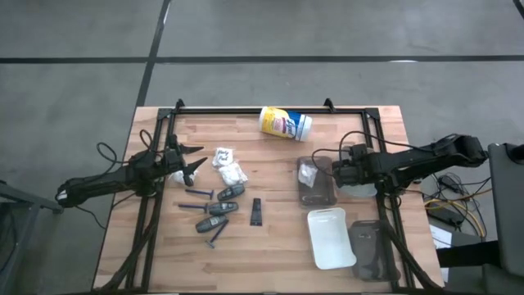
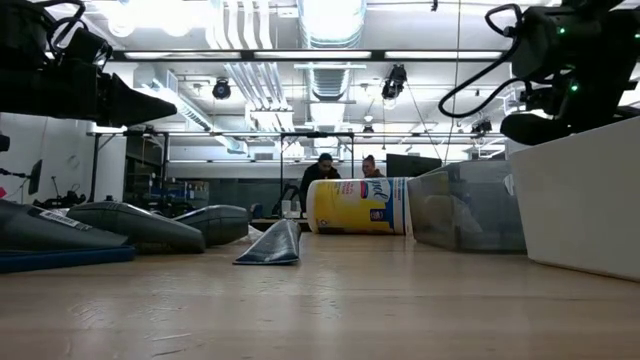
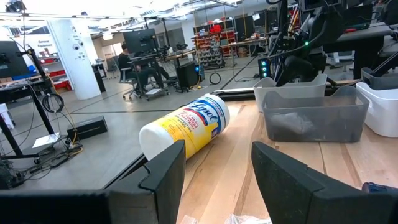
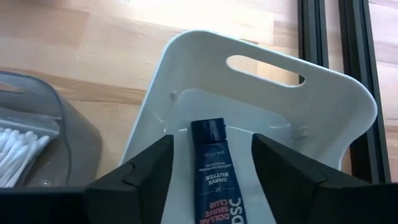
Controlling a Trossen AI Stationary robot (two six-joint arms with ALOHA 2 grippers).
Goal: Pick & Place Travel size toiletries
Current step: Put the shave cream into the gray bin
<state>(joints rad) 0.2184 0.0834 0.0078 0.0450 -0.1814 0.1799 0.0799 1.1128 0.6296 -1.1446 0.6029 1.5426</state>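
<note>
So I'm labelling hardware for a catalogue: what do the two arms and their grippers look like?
Both arms are dark, nearly black, slim and jointed, with thin black cables looping alongside. The left gripper ends in two pointed dark fingers; in its wrist view the fingers are broad, matte and wedge-shaped. The right gripper is a blockier dark unit with the same matte fingers. No markings show.

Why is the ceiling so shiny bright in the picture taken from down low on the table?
In the low view, ceiling lights blow out to white glare, and the wooden table close to the camera looks soft. In the left wrist view, the left gripper is a dark silhouette against the lit room. In the right wrist view, the white tray shows mild shine.
</note>
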